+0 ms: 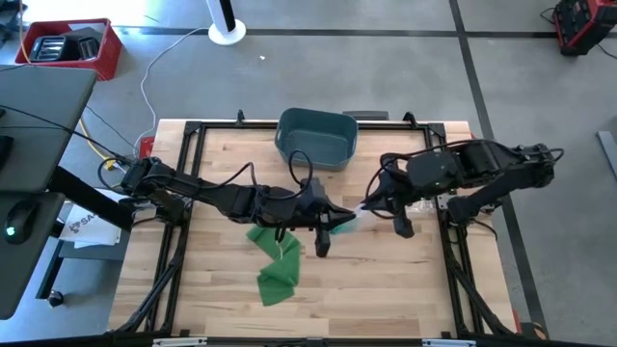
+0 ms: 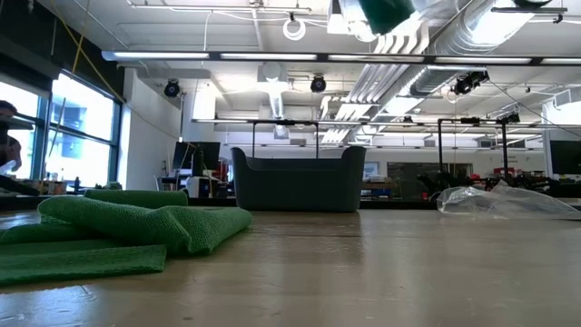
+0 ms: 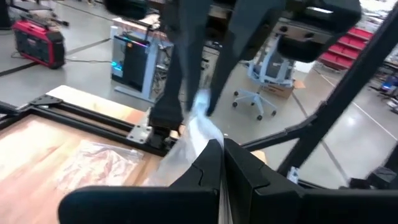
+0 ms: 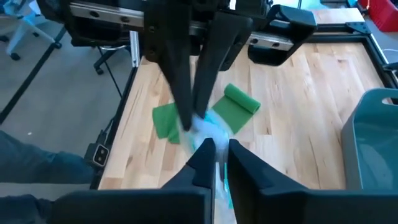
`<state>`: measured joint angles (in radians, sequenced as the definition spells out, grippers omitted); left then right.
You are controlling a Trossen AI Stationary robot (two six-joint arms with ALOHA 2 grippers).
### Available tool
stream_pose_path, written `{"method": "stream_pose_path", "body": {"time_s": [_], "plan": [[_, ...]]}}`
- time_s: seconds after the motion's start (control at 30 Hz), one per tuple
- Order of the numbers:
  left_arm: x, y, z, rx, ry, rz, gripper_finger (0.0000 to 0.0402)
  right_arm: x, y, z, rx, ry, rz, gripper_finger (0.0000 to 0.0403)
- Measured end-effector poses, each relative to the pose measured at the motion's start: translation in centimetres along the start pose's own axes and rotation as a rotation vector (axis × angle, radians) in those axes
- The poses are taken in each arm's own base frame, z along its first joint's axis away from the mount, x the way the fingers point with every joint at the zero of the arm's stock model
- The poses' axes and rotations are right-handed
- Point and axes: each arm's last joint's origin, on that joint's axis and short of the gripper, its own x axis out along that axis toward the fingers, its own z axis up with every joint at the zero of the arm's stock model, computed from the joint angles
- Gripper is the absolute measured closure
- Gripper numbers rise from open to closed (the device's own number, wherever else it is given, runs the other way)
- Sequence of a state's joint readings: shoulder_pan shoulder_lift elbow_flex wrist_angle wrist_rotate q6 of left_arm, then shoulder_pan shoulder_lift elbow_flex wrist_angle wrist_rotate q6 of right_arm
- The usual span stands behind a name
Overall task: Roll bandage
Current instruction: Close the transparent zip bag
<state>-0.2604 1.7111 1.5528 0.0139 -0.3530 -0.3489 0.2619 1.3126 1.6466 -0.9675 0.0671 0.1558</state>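
The green bandage [image 1: 276, 262] is spread partly unrolled on the wooden table [image 1: 386, 289], below the left gripper [image 1: 349, 214]. A clear plastic wrapper [image 3: 198, 127] is pinched between the clenched left gripper and right gripper [image 1: 368, 205], above the table.

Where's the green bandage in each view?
High: bandage lies on the table below the left gripper, partly unrolled.
Low: folded heap at left.
Left wrist: not in it.
Right wrist: two green parts on the wood beyond the grippers.
Shared landmark: the grey bin, also in the low view and at the right wrist view's edge.
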Motion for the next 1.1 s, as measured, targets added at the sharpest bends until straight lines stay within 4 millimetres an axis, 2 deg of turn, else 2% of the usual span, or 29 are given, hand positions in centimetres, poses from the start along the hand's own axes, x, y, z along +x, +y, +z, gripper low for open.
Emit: {"method": "stream_pose_path", "body": {"time_s": [0.17, 0.3, 0.47, 0.67, 0.77, 0.97, 1.1], "plan": [[0.0, 0.0, 0.0, 0.000, 0.006, -0.014, 0.0401, 1.2, 0.1, 0.1, 0.000, 0.024, 0.001, 0.0375], [0.0, 0.0, -0.1, -0.001, 0.018, -0.013, 0.0401, 1.3, 0.1, 0.1, -0.001, 0.028, 0.013, 0.0374], [0.0, 0.2, -0.4, -0.003, 0.040, 0.011, 0.0401, 0.3, 0.3, 0.0, 0.000, 0.014, 0.088, 0.0362], [0.0, 0.4, -0.5, -0.008, 0.050, 0.024, 0.0401, -1.2, 0.3, 0.0, 0.027, -0.023, 0.116, 0.0309], [0.0, 0.3, -0.4, -0.009, 0.048, 0.020, 0.0401, -1.5, 0.1, -0.1, 0.026, -0.031, 0.081, 0.0296], [0.0, 0.3, -0.4, -0.009, 0.049, 0.016, 0.0401, -0.8, 0.0, -0.3, 0.018, 0.013, 0.042, 0.0301], [0.0, 0.3, -0.4, -0.009, 0.050, 0.015, 0.0401, 0.0, 0.1, -0.4, 0.015, 0.040, 0.018, 0.0319]]}}
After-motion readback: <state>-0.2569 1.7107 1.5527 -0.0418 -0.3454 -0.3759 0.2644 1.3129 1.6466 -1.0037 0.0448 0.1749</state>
